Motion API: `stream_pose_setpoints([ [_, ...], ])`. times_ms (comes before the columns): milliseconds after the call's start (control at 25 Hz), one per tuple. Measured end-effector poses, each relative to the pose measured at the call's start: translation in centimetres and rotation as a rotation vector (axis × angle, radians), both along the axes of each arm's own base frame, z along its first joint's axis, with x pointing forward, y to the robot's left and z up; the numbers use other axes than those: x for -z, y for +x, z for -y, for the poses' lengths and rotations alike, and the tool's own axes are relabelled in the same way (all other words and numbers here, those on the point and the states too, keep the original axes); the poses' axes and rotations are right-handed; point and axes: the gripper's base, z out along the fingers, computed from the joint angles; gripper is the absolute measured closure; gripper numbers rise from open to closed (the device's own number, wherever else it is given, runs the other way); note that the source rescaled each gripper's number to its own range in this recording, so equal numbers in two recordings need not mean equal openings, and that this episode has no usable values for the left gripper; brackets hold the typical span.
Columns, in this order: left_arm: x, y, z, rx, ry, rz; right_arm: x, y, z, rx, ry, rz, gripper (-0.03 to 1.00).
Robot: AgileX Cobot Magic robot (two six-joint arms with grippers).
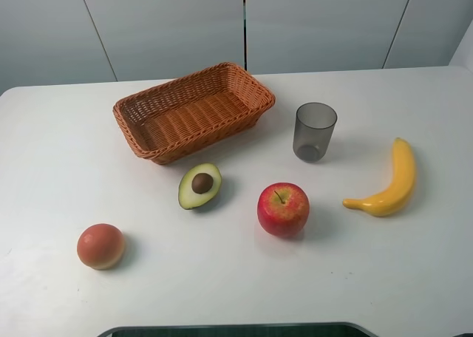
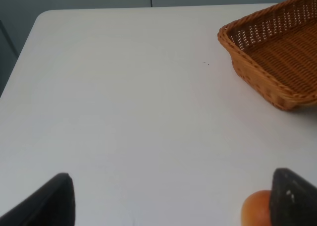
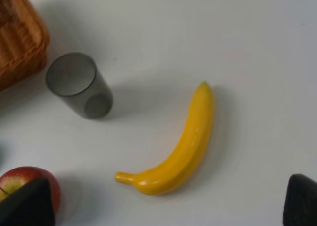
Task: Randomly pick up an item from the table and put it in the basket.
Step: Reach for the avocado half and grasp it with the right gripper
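The halved avocado (image 1: 199, 185) lies cut side up with its brown pit showing on the white table (image 1: 369, 278), just in front of the wicker basket (image 1: 211, 140). The basket is empty; it also shows in the left wrist view (image 2: 257, 75) and the right wrist view (image 3: 20, 42). Neither gripper shows in the exterior high view. My left gripper (image 2: 173, 198) is open and empty above the table's left part, near the orange-red fruit (image 2: 255, 208). My right gripper (image 3: 166, 203) is open and empty above the banana (image 3: 178, 146). The avocado is out of both wrist views.
A red apple (image 1: 283, 209) sits right of the avocado and also shows in the right wrist view (image 3: 25, 179). A grey translucent cup (image 1: 314, 132) stands right of the basket. The banana (image 1: 388, 182) lies at the right, the orange-red fruit (image 1: 100, 245) at the front left.
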Motion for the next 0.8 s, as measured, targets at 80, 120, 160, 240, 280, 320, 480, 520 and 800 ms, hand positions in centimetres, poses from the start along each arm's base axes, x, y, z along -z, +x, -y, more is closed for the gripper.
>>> stream_pose_setpoints([
  [80,0.0,0.0,0.0,0.000,0.000,0.000,-0.1,1.0,-0.5,-0.061,-0.001,-0.025,-0.03],
  [120,0.0,0.0,0.0,0.000,0.000,0.000,-0.1,1.5,-1.0,-0.105,0.001,-0.038,-0.03],
  [160,0.0,0.0,0.0,0.000,0.000,0.000,0.0,2.0,-1.6,-0.150,0.002,-0.057,-0.03],
  [240,0.0,0.0,0.0,0.000,0.000,0.000,0.4,2.9,-3.0,-0.244,-0.011,-0.091,-0.03],
  [280,0.0,0.0,0.0,0.000,0.000,0.000,0.7,3.4,-3.9,-0.297,-0.030,-0.107,-0.03],
  [320,0.0,0.0,0.0,0.000,0.000,0.000,1.0,3.8,-4.9,-0.355,-0.052,-0.116,-0.03],
  [480,0.0,0.0,0.0,0.000,0.000,0.000,3.1,5.2,-10.1,-0.595,-0.155,-0.163,-0.03],
  [520,0.0,0.0,0.0,0.000,0.000,0.000,3.8,5.5,-11.4,-0.640,-0.176,-0.181,-0.03],
  [800,0.0,0.0,0.0,0.000,0.000,0.000,7.9,6.7,-18.0,-0.747,-0.205,-0.295,-0.03],
])
